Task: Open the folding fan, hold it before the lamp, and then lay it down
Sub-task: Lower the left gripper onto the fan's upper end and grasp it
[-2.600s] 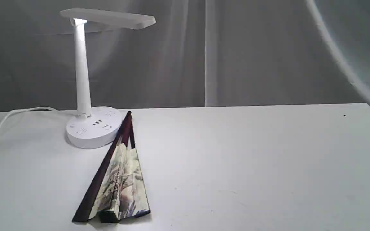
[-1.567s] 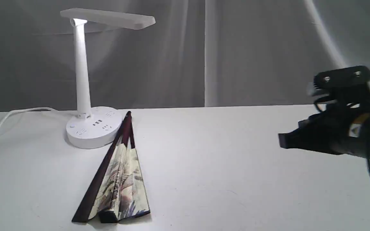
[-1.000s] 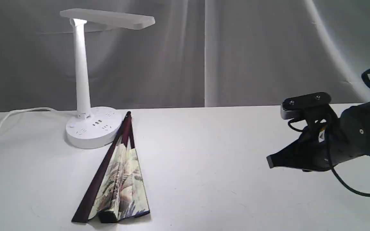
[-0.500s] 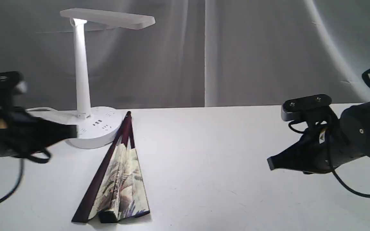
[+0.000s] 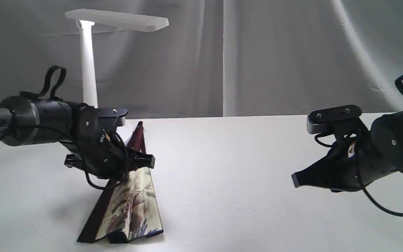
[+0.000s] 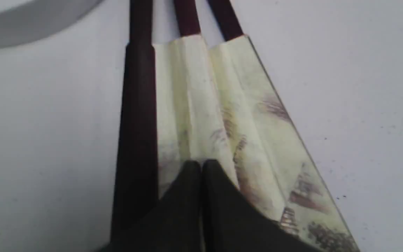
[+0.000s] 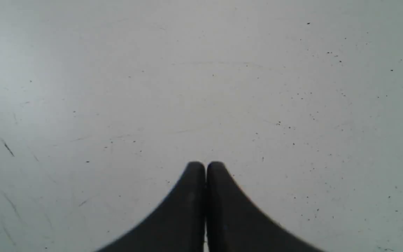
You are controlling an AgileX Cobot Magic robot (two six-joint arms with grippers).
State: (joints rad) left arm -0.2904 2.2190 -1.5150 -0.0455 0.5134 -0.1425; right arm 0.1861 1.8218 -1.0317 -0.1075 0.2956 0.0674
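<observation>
Two grippers: both are black, with their fingers pressed together and nothing held between them.
Left gripper (image 5: 150, 161): it sits low over the fan (image 5: 134, 201), roughly halfway along its length. Whether the tips touch the paper cannot be told.
Right gripper (image 5: 294, 179): it hangs above the bare table (image 5: 243, 182), well apart from the fan, and points toward it.
Fan: it lies flat on the table, only partly spread. Its narrow end is beyond the left gripper's tips and its wide end is clear of the arm.
Lamp (image 5: 89, 66): it stands behind the left gripper, beside the fan's narrow end. The arm hides most of its base.
Exterior view only: it takes in both arms, the lamp's head and stem, and the fan's dark outer rib along the side away from the right gripper.
Left wrist view only: the closed tips (image 6: 201, 164) are over the cream pleats (image 6: 219, 101), just beside the dark outer rib. Three reddish ribs run out ahead, and a blurred white curve sits off to one side.
Right wrist view only: the closed tips (image 7: 205, 164) are over the speckled white tabletop (image 7: 201, 80), with no other object in the picture.
</observation>
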